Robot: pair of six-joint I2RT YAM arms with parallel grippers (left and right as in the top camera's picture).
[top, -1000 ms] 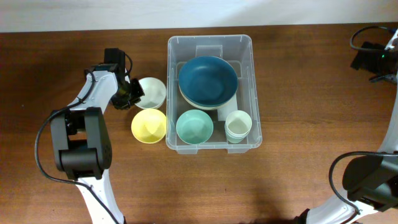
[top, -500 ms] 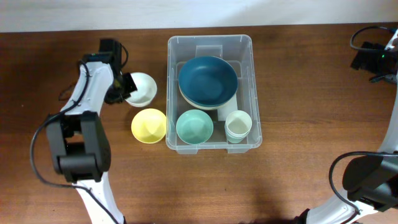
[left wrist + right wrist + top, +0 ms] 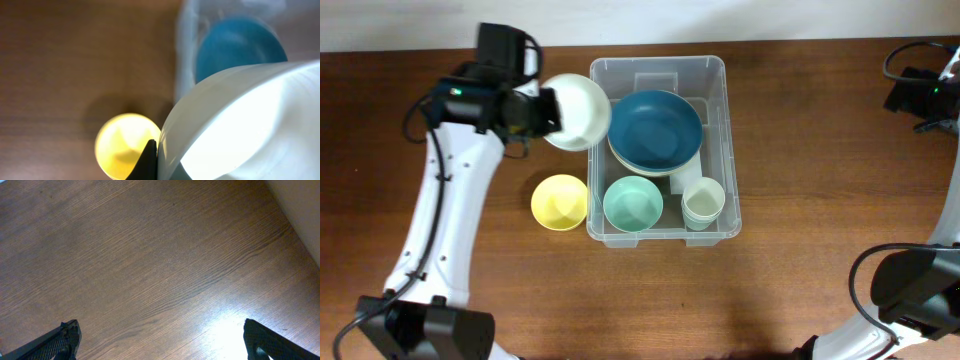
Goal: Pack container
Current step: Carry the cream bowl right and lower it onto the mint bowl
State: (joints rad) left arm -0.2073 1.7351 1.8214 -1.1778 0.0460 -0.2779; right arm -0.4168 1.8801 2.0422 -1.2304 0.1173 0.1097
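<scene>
The left gripper is pinched shut on the rim of a white bowl, holding it tilted clear of the table. The bowl's far edge overlaps the near wall of the clear container. Just beyond in the bin lie a blue bowl, a mint-green bowl and pale cups. A yellow bowl sits on the wood beside the bin. Well apart, the right gripper hangs spread wide over bare wood.
</scene>
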